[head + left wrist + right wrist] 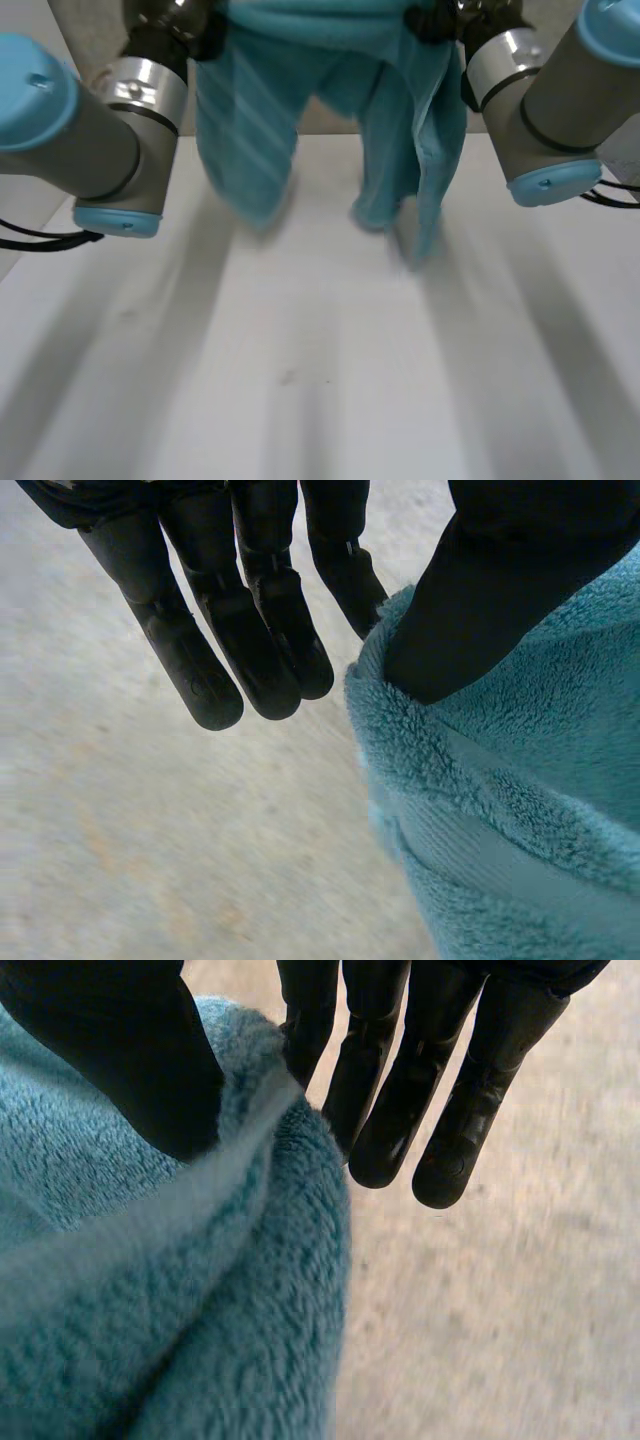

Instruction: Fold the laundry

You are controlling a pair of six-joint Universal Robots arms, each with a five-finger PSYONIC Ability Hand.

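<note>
Nearest in the head view lies the bare white desk (320,390), nothing on it. Above it, the left arm (90,140) and the right arm (560,120) are raised on either side, and between them hangs a teal terry towel (400,130). Up at the far end, the left hand (250,620) has one upper corner of the towel, thumb clamped on the hem against a finger, the other fingers straight and free beside it. The right hand (400,1100) mirrors that on the other upper corner, thumb pressing the hem band onto a finger behind, the rest of the fingers extended clear of the cloth. So the top edge runs straight across from hand to hand, and the towel's body drops below both hands toward the desk. It hangs in two uneven lobes, bunched and twisted on the right hand's side. Whether the lower ends touch the desk cannot be told. Each hand is level with the other, so laying it flat looks like the call.
</note>
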